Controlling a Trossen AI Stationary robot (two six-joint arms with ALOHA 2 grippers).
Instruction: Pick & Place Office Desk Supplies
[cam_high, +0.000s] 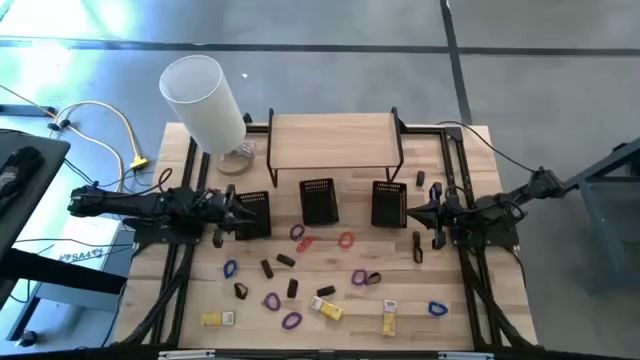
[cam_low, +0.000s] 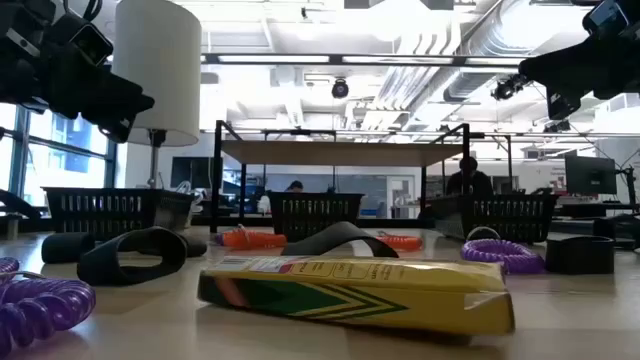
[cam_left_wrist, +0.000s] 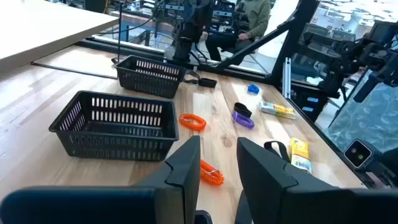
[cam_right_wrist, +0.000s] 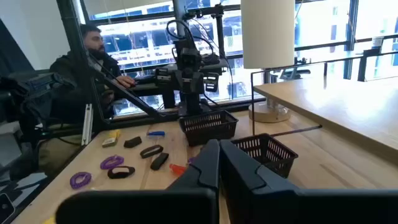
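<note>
High view shows you both arms stretched level toward the baskets: left pincer (cam_high: 232, 212) narrowly parted and empty, right pincer (cam_high: 408, 212) closed and empty. Small black clips, coiled purple bands and yellow boxes (cam_high: 325, 308) lie scattered on the wooden surface (cam_high: 470, 300). The right wrist view shows a seated person (cam_right_wrist: 87, 59).

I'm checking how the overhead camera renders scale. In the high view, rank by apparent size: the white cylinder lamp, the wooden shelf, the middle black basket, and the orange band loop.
Largest to smallest in the high view:
1. wooden shelf
2. white cylinder lamp, though it stands taller, nearer the camera, which inflates it
3. middle black basket
4. orange band loop
</note>
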